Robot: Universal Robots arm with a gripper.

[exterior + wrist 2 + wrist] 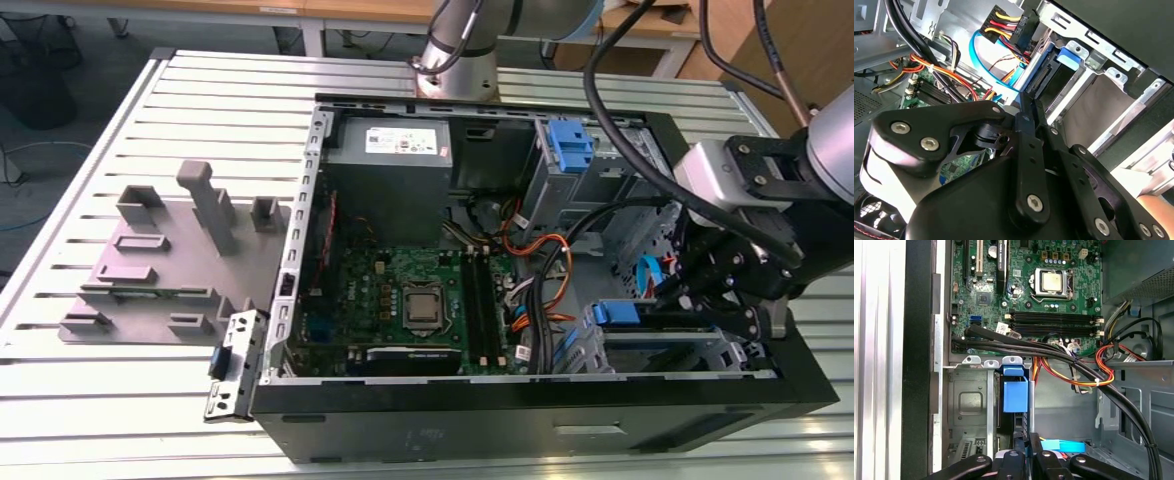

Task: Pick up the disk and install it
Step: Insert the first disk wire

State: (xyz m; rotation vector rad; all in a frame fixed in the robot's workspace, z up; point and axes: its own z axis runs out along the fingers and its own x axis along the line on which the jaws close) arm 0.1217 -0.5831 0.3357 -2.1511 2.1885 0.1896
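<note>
The disk (pixel 622 313) sits in the metal drive cage at the near corner of the open computer case, on the exterior view's right. Its blue caddy end (pixel 1015 392) faces the case interior. The second wrist view has its dark connector edge (pixel 1046 80) and blue tab (pixel 1071 55) inside the cage. My gripper (pixel 710 300) hangs just beside the cage. The fingers (pixel 1026 117) lie close together, shut, with nothing between them. Their tips (pixel 1019 436) are a short way from the disk's blue end; I cannot tell if they touch it.
Black and orange cables (pixel 1074 365) run across the case just past the cage, and a blue cable (pixel 979 55) loops nearby. The motherboard (pixel 400 300), a grey power-supply box (pixel 390 145) and a bare blue bracket (pixel 567 148) lie deeper in. A grey fixture (pixel 160 260) stands on the slatted table.
</note>
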